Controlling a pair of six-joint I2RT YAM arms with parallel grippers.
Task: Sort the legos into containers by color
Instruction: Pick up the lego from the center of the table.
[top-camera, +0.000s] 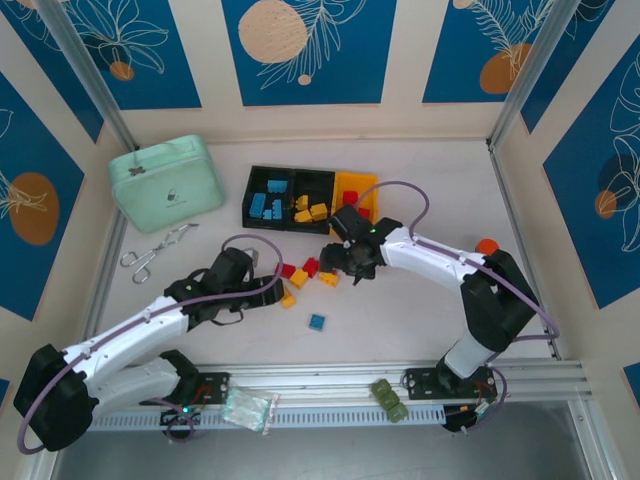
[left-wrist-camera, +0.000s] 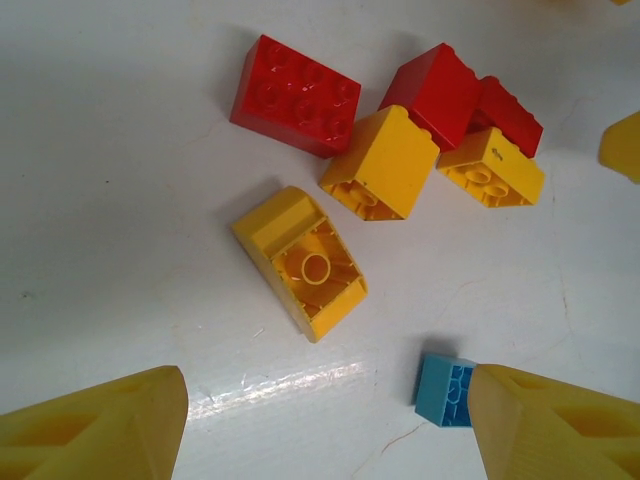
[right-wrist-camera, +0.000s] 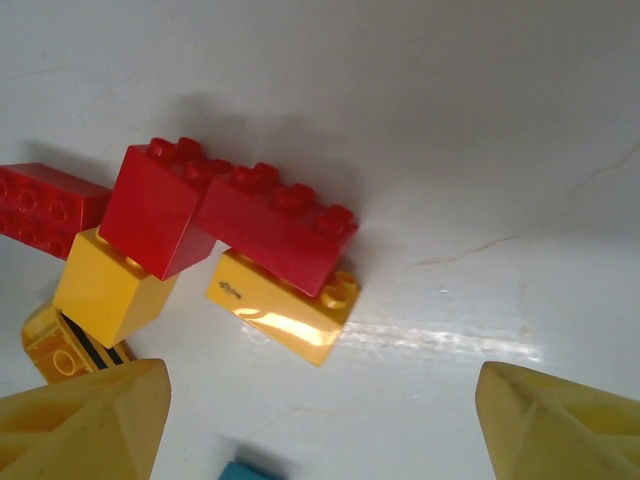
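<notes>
The mint-green case (top-camera: 165, 183) sits toward the table's far left corner with metal tongs (top-camera: 155, 252) just in front of it, both well apart from the work and seemingly no part of it. The left gripper (left-wrist-camera: 325, 400) hangs over the middle of the table with its fingers apart and nothing between them. An upturned yellow brick (left-wrist-camera: 303, 262) lies on the table ahead of the gap, so this looks like a line-up for a pick. A blue brick (left-wrist-camera: 445, 392) lies just beside its right finger. The loose legos (top-camera: 305, 272) lie huddled mid-table, red and yellow touching. At the far edge stand the containers (top-camera: 247, 212): blue bricks (top-camera: 268, 200) in the left black bin, yellow in the middle one, red in the yellow one, so each colour already has its place. The right gripper (right-wrist-camera: 320, 390) hovers by the cluster's right side, fingers spread wide and empty, facing two red bricks (right-wrist-camera: 275, 220) propped on yellow ones.
</notes>
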